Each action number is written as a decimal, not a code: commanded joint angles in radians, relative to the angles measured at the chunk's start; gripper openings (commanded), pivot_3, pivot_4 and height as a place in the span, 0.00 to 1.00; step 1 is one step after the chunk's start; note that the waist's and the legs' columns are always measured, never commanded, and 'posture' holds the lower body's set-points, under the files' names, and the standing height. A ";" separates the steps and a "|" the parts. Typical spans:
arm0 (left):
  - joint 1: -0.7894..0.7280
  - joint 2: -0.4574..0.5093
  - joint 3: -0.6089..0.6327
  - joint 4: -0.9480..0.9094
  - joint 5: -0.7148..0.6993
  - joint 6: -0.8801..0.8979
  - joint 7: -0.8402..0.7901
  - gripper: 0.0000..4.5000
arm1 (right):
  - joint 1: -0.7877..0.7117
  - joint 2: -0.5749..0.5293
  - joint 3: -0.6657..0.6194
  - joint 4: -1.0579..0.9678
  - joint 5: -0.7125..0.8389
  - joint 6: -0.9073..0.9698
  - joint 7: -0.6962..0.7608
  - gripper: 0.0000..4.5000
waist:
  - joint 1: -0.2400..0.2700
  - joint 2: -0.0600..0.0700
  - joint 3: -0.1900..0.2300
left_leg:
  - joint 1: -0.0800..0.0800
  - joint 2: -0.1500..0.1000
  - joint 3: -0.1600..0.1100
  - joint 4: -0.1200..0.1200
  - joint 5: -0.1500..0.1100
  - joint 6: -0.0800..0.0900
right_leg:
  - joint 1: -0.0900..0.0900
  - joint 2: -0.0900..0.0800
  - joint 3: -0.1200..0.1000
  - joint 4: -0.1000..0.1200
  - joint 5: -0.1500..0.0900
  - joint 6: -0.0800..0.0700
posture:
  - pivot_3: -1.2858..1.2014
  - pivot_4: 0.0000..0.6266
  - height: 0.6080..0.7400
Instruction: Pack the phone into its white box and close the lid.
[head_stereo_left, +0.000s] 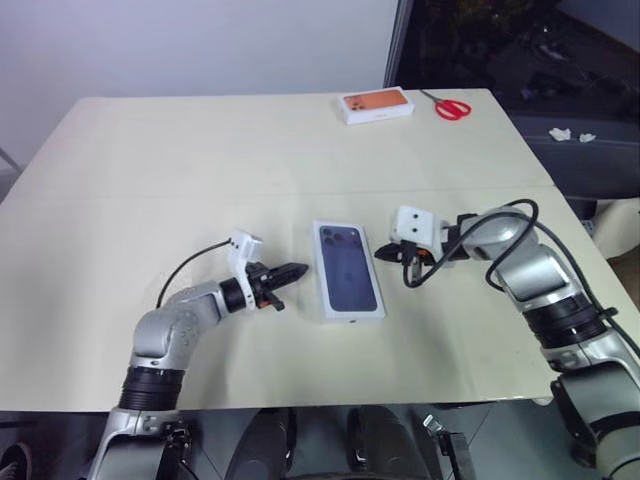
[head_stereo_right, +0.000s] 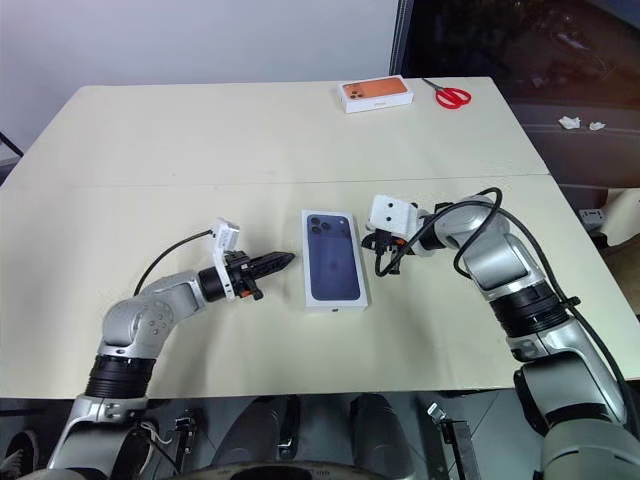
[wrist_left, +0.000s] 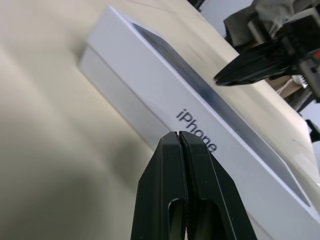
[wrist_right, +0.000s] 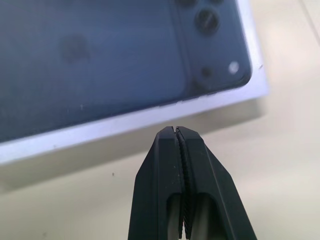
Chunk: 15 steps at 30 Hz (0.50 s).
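The lid (head_stereo_left: 349, 270), with its phone picture facing up, seems to sit on the white box in the middle of the table (head_stereo_left: 150, 180). The job looks almost done. Next, I think, press the lid down with the right gripper and bring the left up to the box's side. The left gripper (head_stereo_left: 296, 270) is at the lid's 9 o'clock, just beside it, fingers pressed together, empty. The right gripper (head_stereo_left: 383, 253) is at its 2 o'clock, also pinched together and empty.

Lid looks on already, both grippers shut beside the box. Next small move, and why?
Probably bring both in to press the lid down. The lid sits flat and square, picture up, a band of the base still showing below it; the left gripper and right gripper flank it shut, neither gripping it. The lid still looks to need pressing.
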<state>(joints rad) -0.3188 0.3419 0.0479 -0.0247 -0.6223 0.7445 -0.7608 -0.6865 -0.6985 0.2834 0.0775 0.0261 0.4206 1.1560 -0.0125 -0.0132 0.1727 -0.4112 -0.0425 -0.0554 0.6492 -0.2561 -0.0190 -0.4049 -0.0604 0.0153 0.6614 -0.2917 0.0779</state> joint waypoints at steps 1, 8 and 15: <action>-0.018 0.009 0.043 -0.051 -0.049 0.017 -0.004 0.01 | -0.027 0.028 -0.045 -0.066 0.066 0.047 0.004 0.02 | 0.001 0.000 0.000 | 0.000 0.000 0.000 0.000 0.000 0.000 | 0.000 0.000 0.000 0.000 0.000 0.000 | 0.52 0.24 1.00; -0.062 -0.028 0.035 -0.062 -0.086 0.039 0.014 0.01 | 0.031 0.073 -0.007 -0.149 0.082 0.103 -0.033 0.02 | 0.005 0.000 0.000 | 0.000 -0.001 0.000 0.000 0.000 0.000 | 0.001 -0.001 0.000 0.000 0.000 0.000 | 0.52 0.24 1.00; -0.050 -0.053 0.013 -0.067 -0.074 0.047 0.029 0.01 | 0.150 0.095 0.076 -0.208 0.023 0.079 -0.094 0.02 | -0.001 0.000 -0.001 | 0.001 -0.001 0.000 0.000 0.000 0.000 | 0.001 0.000 0.001 0.001 0.000 0.000 | 0.52 0.24 1.00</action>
<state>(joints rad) -0.3668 0.2893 0.0597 -0.0611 -0.6884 0.7991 -0.7316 -0.5549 -0.6020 0.3286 -0.1132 0.0719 0.5081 1.0690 -0.0140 -0.0135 0.1719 -0.4094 -0.0432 -0.0555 0.6496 -0.2560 -0.0192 -0.4038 -0.0606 0.0158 0.6626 -0.2917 0.0779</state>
